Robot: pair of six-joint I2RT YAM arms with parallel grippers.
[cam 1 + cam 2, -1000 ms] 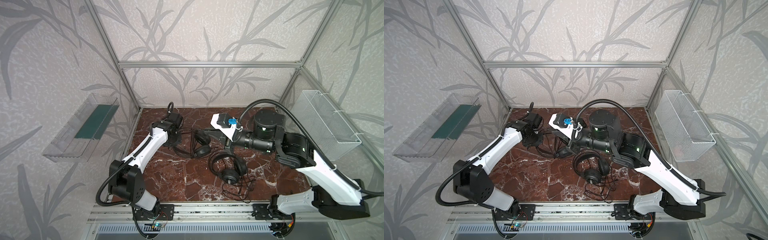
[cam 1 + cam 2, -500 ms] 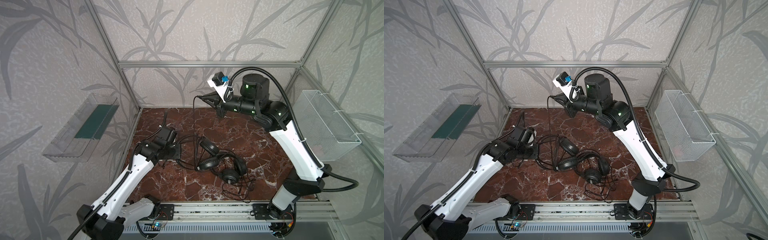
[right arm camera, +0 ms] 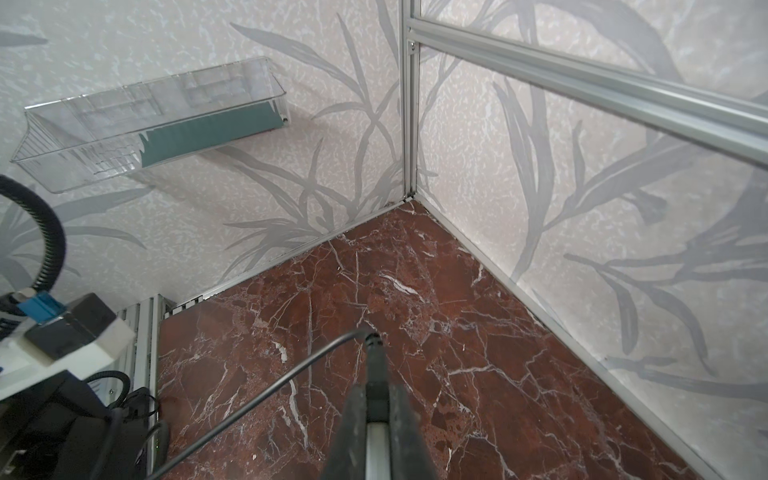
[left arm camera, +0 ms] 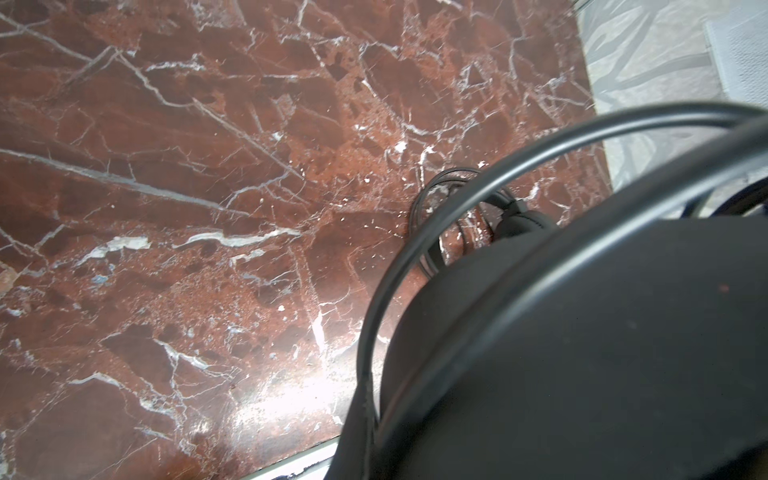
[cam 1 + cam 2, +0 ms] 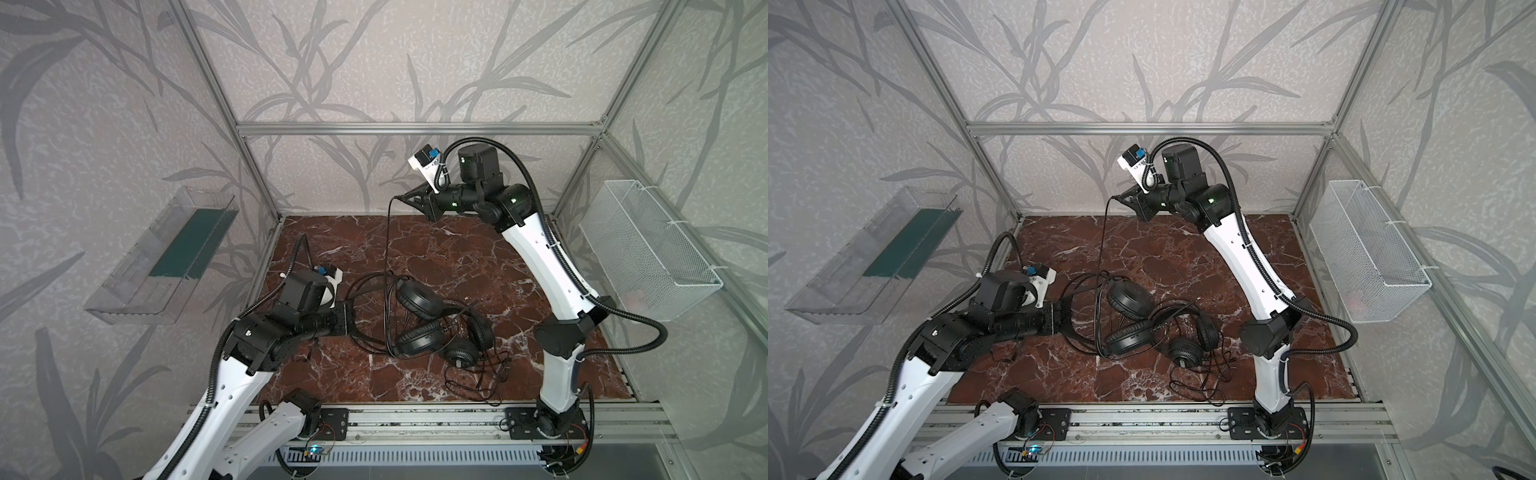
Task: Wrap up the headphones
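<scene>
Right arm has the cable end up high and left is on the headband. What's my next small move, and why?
Probably swing the right gripper down and around the headphones to lay another loop. It pinches the cable end, which hangs almost straight, while the left gripper pins the headband.

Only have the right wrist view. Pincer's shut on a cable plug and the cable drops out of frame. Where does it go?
Observer: From the right pincer, raised high, the cable hangs down to the headphones.
Operator: Taut?
Observer: Straight and near vertical down to the pile; more cable lies in loose loops there.
Operator: Left arm?
Observer: Left pincer is low beside the pile, shut on what looks like one headset's headband.
</scene>
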